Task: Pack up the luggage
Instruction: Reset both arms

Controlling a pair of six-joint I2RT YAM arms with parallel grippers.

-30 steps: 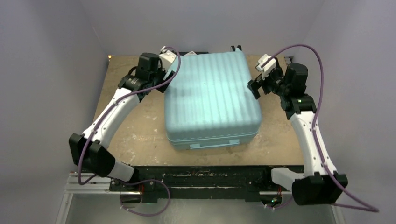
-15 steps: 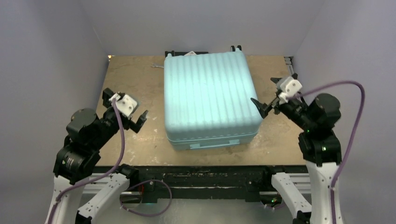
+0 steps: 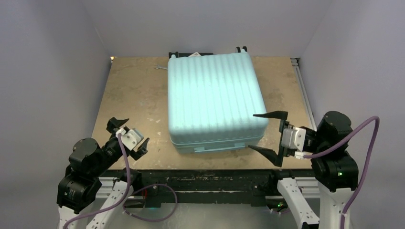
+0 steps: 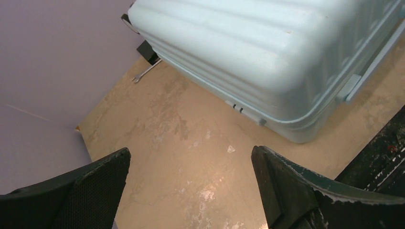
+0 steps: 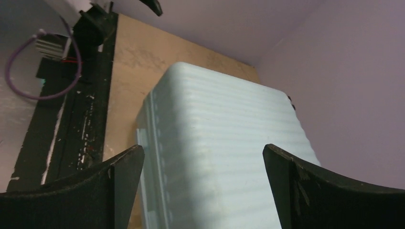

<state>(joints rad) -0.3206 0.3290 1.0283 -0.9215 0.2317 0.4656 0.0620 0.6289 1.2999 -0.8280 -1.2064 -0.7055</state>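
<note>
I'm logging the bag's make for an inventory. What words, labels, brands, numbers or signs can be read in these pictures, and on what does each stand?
No text can be read in any view.
The luggage: its ribbed shell shows no brand or number.
The white tag at its far edge: too small to read.
The dark marks on its side seam: too blurred to tell whether they are lettering.

You see the closed mint suitcase [image 3: 215,98] lying flat on the counter [image 3: 133,95], its ribs running front to back and its far end at the counter's back edge. Your left hand [image 3: 137,130] hangs spread wide over the near left part, apart from the suitcase. Your right hand [image 3: 251,131] gapes sideways at the suitcase's near right corner, its far finger overlapping that corner.
</note>
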